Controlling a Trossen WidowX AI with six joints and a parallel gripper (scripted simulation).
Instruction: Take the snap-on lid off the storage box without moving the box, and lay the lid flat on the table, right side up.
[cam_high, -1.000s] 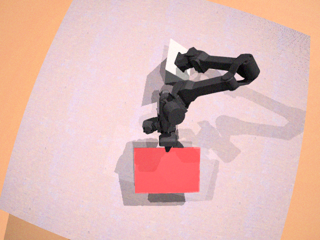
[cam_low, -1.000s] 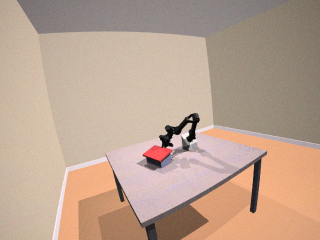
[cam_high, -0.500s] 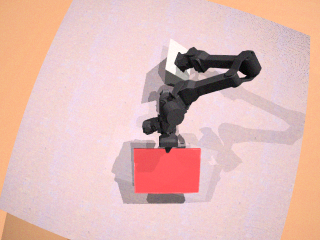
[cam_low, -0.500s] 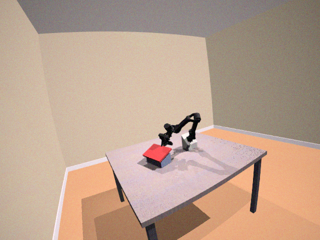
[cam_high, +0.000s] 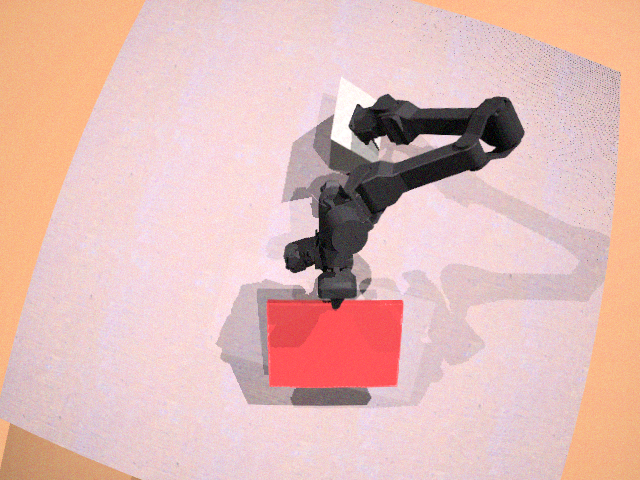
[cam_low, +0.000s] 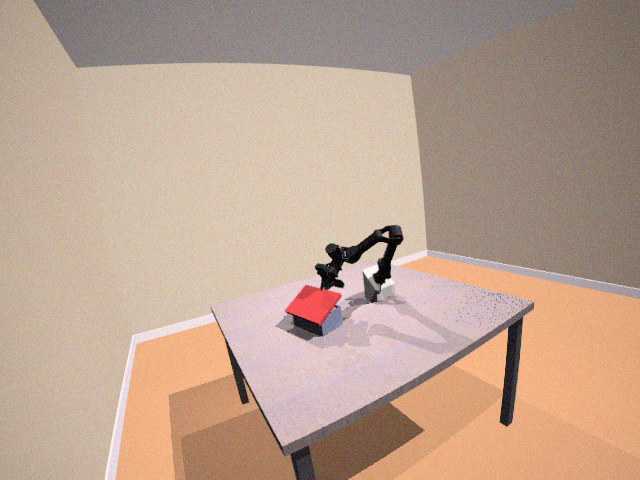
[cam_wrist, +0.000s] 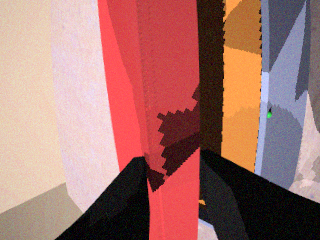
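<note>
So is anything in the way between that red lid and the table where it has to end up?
Only the box itself. The claw grips the lid by one edge and has it tilted up, its far edge still resting on the box. The table beside the box shows nothing else but the arm's base.

I stand in a bare, plain room, nothing homely or shop-like about it: beige walls, an orange floor edged with a pale skirting board, and a grey ceiling. One dark-legged table carries my white base block (no other furniture shows anywhere), like a test room.
</note>
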